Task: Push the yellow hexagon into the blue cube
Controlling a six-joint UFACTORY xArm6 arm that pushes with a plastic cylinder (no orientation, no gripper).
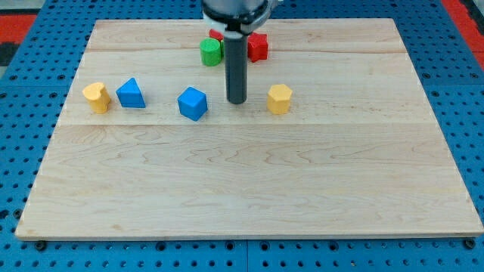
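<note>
The yellow hexagon (279,99) sits on the wooden board right of centre. The blue cube (193,103) sits to its left, a clear gap away. My tip (237,101) stands on the board between them, about midway, touching neither. The rod rises straight up to the arm at the view's top.
A blue triangle block (131,94) and a yellow heart-like block (96,97) lie to the left of the cube. A green cylinder (210,51) and red blocks (258,47) sit near the board's top, partly behind the rod. The board (249,189) rests on a blue pegboard.
</note>
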